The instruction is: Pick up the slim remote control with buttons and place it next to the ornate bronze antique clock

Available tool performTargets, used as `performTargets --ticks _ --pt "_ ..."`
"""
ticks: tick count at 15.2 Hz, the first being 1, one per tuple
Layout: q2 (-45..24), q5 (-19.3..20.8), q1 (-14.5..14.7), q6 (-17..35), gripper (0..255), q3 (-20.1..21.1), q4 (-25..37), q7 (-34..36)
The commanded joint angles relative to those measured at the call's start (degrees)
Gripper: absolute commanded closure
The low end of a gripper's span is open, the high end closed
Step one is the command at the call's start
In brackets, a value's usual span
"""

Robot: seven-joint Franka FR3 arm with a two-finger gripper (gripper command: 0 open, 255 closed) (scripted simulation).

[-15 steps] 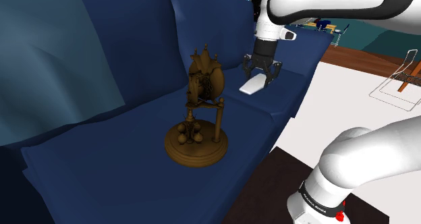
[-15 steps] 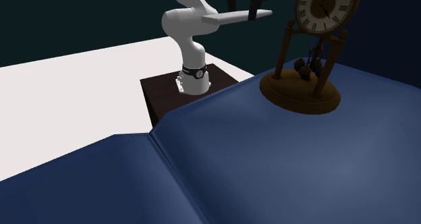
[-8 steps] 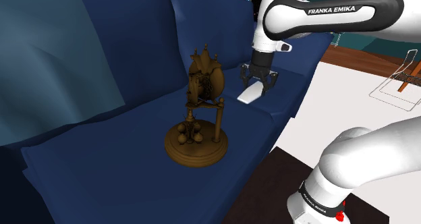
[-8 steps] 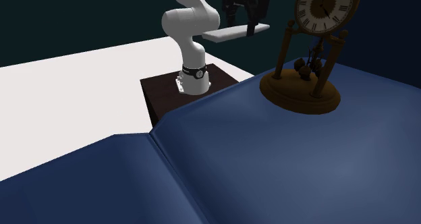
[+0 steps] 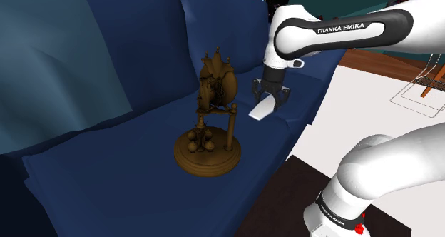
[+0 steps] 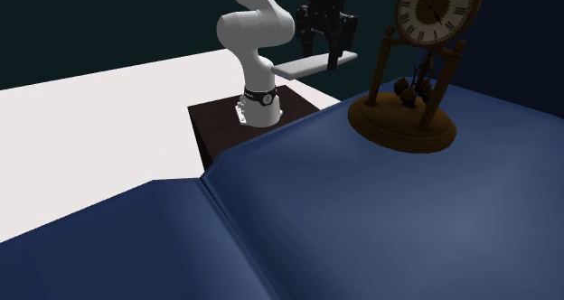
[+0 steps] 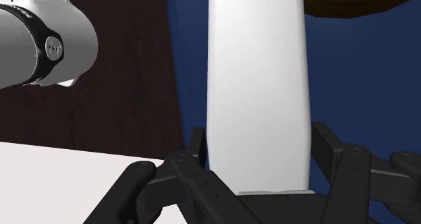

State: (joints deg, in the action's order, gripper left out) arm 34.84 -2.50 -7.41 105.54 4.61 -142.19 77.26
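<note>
- Closest in the shoulder view, the white Franka arm's base stands on a dark brown box stand, which sits on a white floor.
- Just beyond the stand, a deep blue sofa runs across the scene, with its seat cushions in front and its tall back cushions behind.
- An ornate bronze antique clock stands upright on the seat cushion. It has a round stepped base, thin pillars and a round case on top. The second exterior view shows its pale dial with dark numerals.
- Past the clock, on the shoulder view's right, the arm bends over and points the black gripper down at the sofa.
- The two fingers are closed on a slim, plain white remote control, pressing its long sides near one end.
- In the wrist view the remote control runs straight out from the gripper. No buttons can be made out on its face.
- The remote hangs tilted over the seat, near the clock but apart from it. In the second exterior view it sits about level with the clock's pillars.
- Whether its lower end touches the cushion cannot be told.
- Farthest away, beyond the sofa, are a strip of wooden floor and a thin wire-frame object.
</note>
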Motion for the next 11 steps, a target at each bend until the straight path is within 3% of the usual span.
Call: performTargets --ticks 1,11 --pt "-0.1 -0.1 0.0 1.6 255 0.1 -1.4 0.0" --pt "-2.2 -0.3 0.1 10.0 255 0.4 -7.8 0.0"
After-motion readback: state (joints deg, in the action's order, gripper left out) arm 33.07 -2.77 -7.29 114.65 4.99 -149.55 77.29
